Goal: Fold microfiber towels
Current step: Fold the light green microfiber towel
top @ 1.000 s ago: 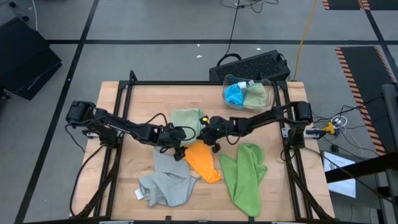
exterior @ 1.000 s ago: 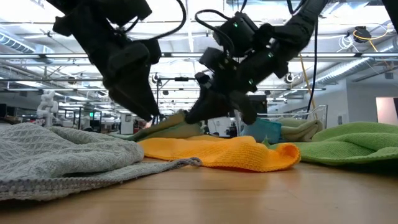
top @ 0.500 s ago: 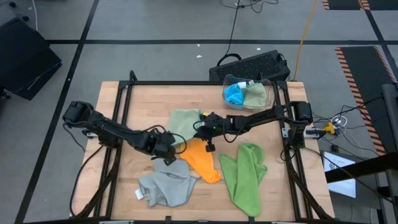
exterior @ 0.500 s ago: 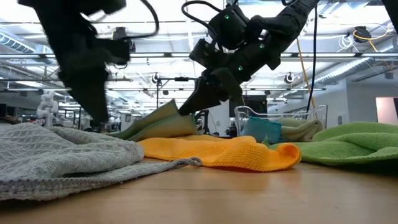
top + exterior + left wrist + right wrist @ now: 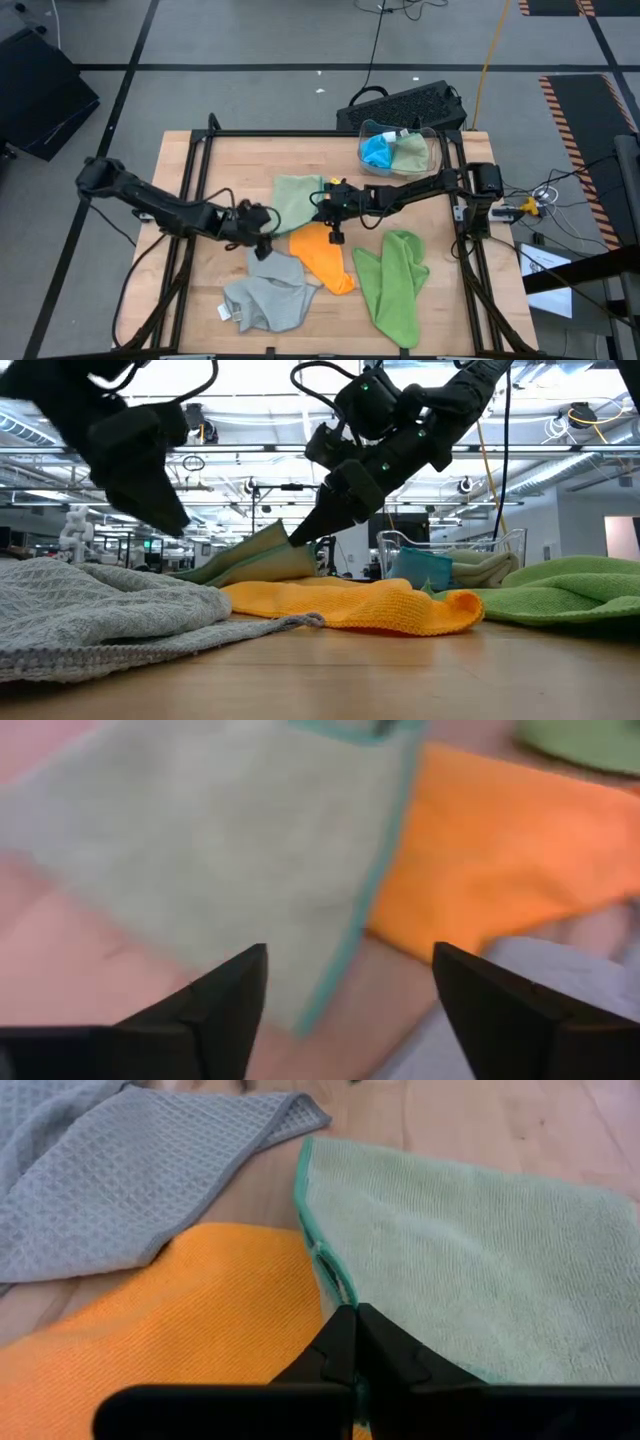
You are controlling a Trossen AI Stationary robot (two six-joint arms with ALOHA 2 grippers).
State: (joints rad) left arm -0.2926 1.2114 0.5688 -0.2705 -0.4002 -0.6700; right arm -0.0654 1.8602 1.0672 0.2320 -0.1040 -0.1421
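A sage green towel (image 5: 296, 196) lies spread at the table's middle, with an orange towel (image 5: 326, 256) just near of it. A grey towel (image 5: 264, 296) and a lime green towel (image 5: 394, 282) lie toward the near edge. My right gripper (image 5: 324, 206) is shut on the sage towel's right side. My left gripper (image 5: 262, 224) hangs open above the table left of the sage towel's near corner (image 5: 300, 1010), touching nothing. My right gripper pinches the sage towel's teal-hemmed edge (image 5: 334, 1286) between its two shut fingers. It comes from the table's right side, slanting down. The held edge (image 5: 262, 546) is raised off the table while the rest of the towel lies flat; how many layers are held cannot be told.
A clear bin (image 5: 398, 150) at the far right holds a blue towel and a pale green one. A black crate (image 5: 405, 104) stands behind it. Bare wood shows along the table's left side (image 5: 200, 270) and far edge.
My left gripper has drawn back from the sage towel toward the table's left edge, staying open. My right gripper has rolled about its own line while shut on the sage towel, and the held edge now stands up as a raised flap.
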